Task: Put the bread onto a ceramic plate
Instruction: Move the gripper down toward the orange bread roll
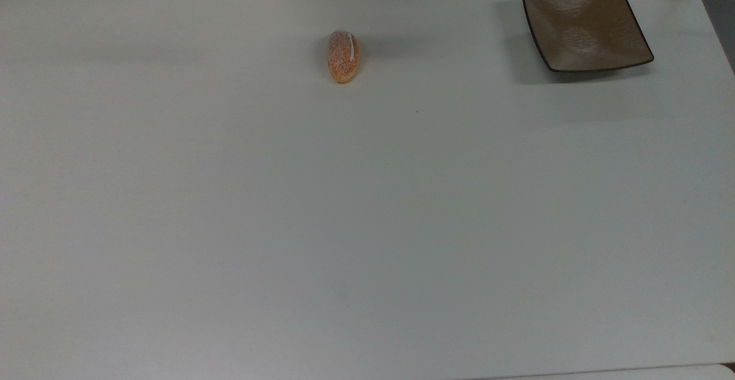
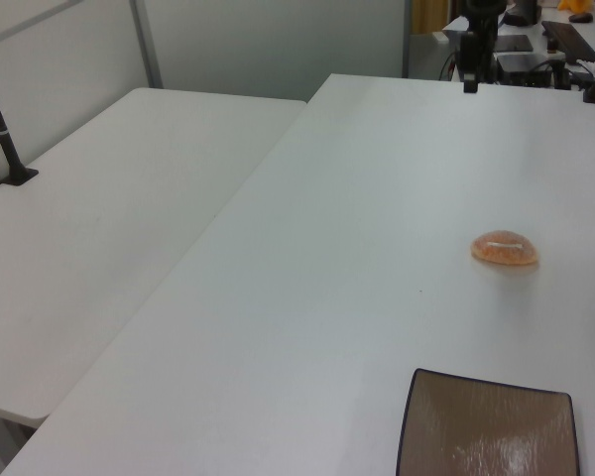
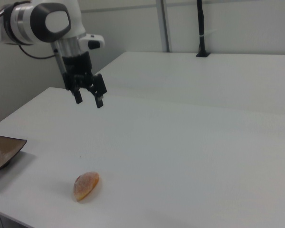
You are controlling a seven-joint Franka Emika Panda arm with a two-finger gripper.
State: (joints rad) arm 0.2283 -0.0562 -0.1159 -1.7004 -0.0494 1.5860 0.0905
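The white tabletop [image 1: 367, 208] carries two things, well apart from each other. The ceramic plate [image 1: 585, 27], square and brown with a thin dark rim, sits near the far right corner in the top view, and shows at the right view's left edge [image 3: 2, 151] and at the left view's bottom right [image 2: 491, 426]. Its dished centre holds nothing.

The robot arm [image 3: 42, 21] reaches in from the right view's upper left, its gripper [image 3: 89, 99] pointing down and hanging in the air above the tabletop. The two black fingers [image 3: 99, 99] stand apart with a clear gap between them and grip nothing.

The bread [image 1: 343, 56], a small orange-brown bun with a white stripe, lies flat on the tabletop. In the right view the bread [image 3: 86, 185] lies well below the fingers and nearer the camera, untouched by them, to the right of the plate. In the left view the bread [image 2: 505, 249] lies beyond the plate.
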